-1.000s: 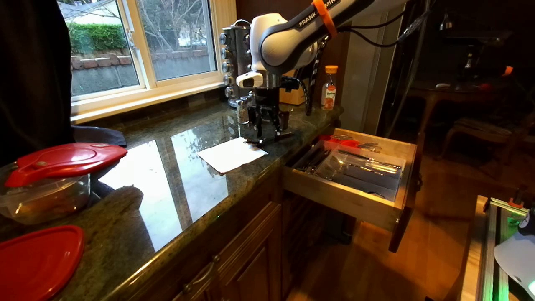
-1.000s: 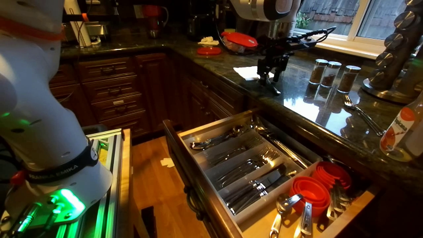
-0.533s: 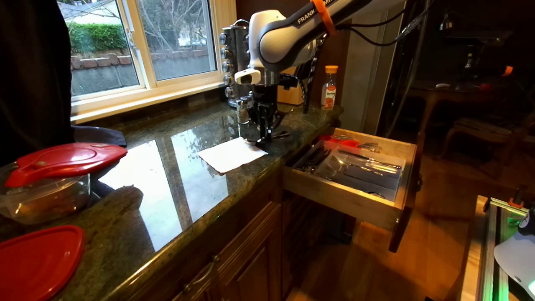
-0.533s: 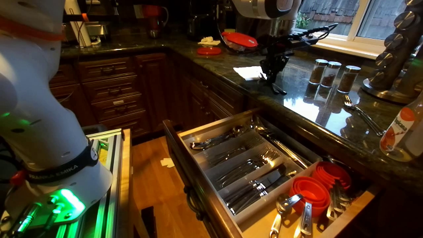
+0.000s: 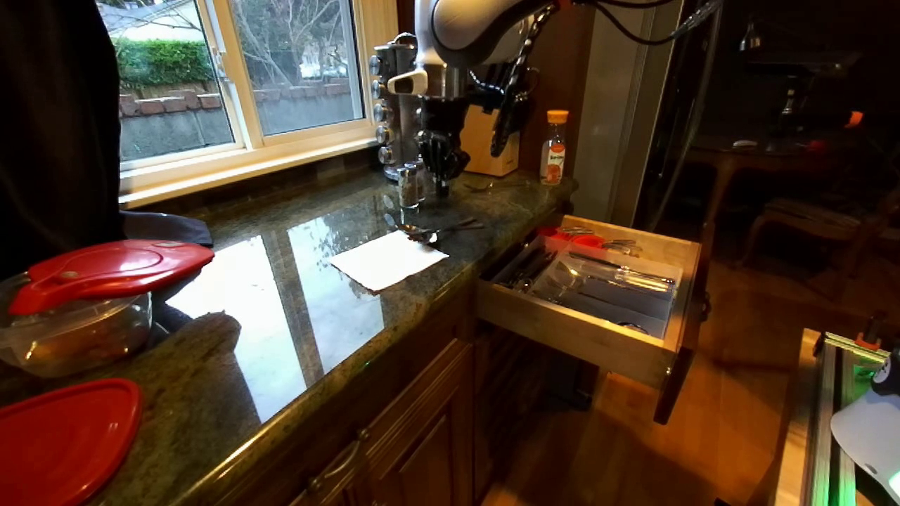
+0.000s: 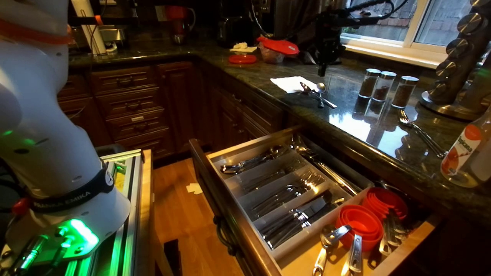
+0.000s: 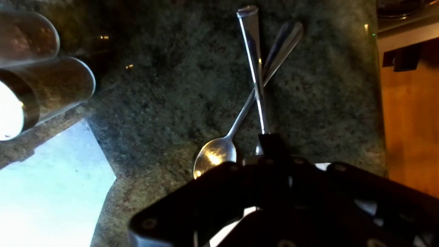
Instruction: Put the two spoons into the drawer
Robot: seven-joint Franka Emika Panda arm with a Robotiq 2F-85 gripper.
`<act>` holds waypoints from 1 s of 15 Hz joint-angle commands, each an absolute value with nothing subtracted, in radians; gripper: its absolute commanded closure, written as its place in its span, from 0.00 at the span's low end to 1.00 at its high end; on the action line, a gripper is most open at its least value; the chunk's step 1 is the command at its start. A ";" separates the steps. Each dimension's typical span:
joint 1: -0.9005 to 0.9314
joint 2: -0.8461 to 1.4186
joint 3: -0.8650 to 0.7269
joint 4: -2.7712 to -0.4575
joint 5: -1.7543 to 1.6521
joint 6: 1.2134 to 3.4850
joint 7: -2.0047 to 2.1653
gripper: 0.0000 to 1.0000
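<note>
Two metal spoons lie crossed on the dark counter, beside the white napkin. In the wrist view one spoon (image 7: 215, 156) shows its bowl and handle. The other spoon (image 7: 253, 51) lies across it, its bowl mostly hidden behind my fingers. Both exterior views show the spoons (image 5: 425, 237) small, at the napkin's edge. My gripper (image 6: 321, 73) hangs above the spoons, clear of the counter, its fingers together with nothing between them. The drawer (image 6: 228, 203) stands pulled out below the counter, its inner dividers holding cutlery.
A white napkin (image 6: 287, 85) lies close to the spoons. Spice jars (image 6: 369, 82) stand nearby on the window side. Forks (image 6: 422, 134) and a bottle (image 6: 462, 149) are on the counter above the drawer. Red measuring cups (image 6: 360, 222) sit in the drawer.
My gripper was down at the spoons with its fingers apart. The fingers have since come together and risen off the counter, leaving both spoons lying there.
</note>
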State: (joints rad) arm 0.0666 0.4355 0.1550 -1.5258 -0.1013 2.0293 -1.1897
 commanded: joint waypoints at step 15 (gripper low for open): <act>0.066 0.520 0.149 -1.551 -0.108 2.160 -1.118 0.07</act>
